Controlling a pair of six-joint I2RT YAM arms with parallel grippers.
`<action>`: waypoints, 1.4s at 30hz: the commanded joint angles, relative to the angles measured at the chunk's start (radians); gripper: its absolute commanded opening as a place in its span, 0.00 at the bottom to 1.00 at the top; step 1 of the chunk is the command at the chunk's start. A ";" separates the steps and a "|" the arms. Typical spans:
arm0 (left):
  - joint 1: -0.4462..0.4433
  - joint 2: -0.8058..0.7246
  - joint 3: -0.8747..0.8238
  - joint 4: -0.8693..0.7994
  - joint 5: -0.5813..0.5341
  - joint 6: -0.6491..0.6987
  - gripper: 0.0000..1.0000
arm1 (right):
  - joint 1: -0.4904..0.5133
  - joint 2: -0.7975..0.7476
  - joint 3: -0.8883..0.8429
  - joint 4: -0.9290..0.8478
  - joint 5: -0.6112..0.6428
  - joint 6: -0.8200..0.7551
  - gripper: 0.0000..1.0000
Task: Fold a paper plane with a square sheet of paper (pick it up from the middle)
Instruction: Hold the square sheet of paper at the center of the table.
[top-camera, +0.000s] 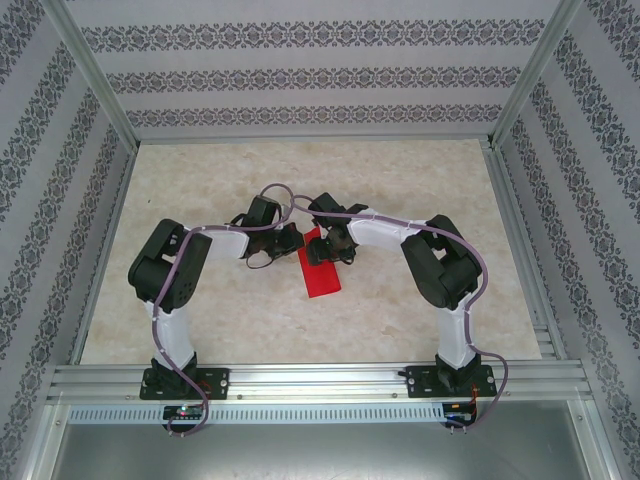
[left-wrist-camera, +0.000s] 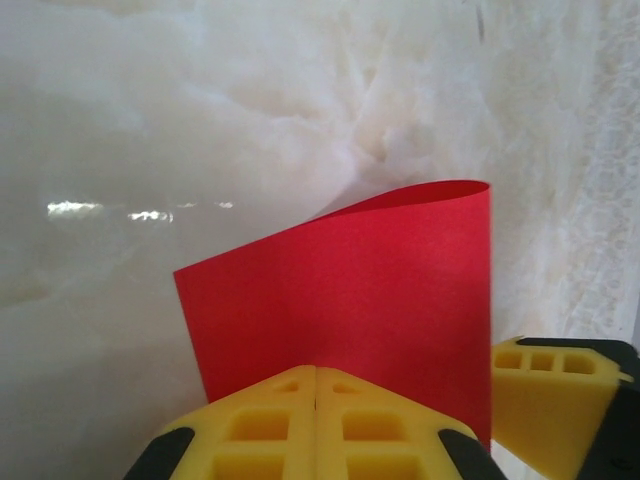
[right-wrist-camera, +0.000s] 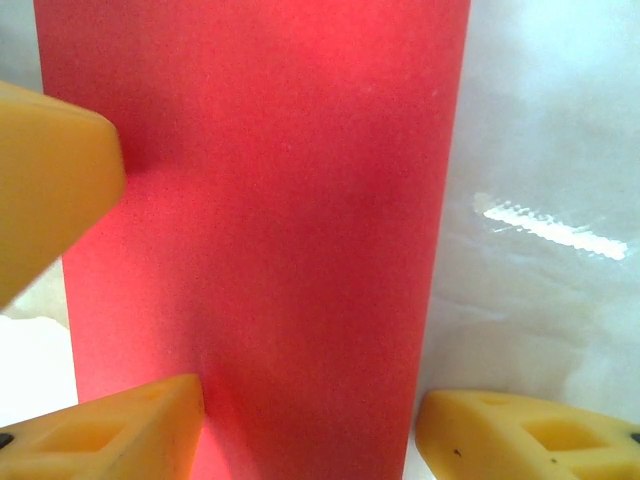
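Red against the pale marbled surface (top-camera: 400, 180), the square sheet of paper (top-camera: 320, 268) lies in the top external view as a narrow doubled strip. Its long axis runs from its near end away toward the back wall, slightly tipped. Both hands meet at the sheet's far end: the left hand (top-camera: 289, 242) is just left of it and the right hand (top-camera: 333, 246) is over it. Neither arm is clearly the nearer.

From the left wrist, the left hand (left-wrist-camera: 315, 405) has its yellow fingers (left-wrist-camera: 260, 430) pressed together at the sheet's (left-wrist-camera: 350, 300) near edge. Whether they nip the paper or only bear down on it, I cannot tell. The sheet's far right corner lifts in a soft, uncreased loop. One finger of the right hand stands just right of the sheet.

From the right wrist, the right hand (right-wrist-camera: 310, 435) is spread and holds nothing. One finger (right-wrist-camera: 110, 430) sits over the sheet's (right-wrist-camera: 270, 220) left edge and the other just off its right edge, so the hand straddles the strip across its width. The strip runs straight ahead of this hand, so I judge that any pass to flatten the fold would travel along that long axis.
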 joint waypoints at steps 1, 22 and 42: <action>-0.015 0.016 0.025 -0.061 -0.011 0.021 0.04 | 0.018 0.255 -0.096 0.117 -0.054 -0.027 0.64; -0.016 0.076 0.067 -0.311 -0.137 0.118 0.00 | -0.090 -0.252 -0.201 0.254 -0.123 0.139 0.71; -0.023 0.121 0.081 -0.343 -0.148 0.168 0.00 | -0.103 -0.078 -0.081 0.317 -0.448 0.161 0.19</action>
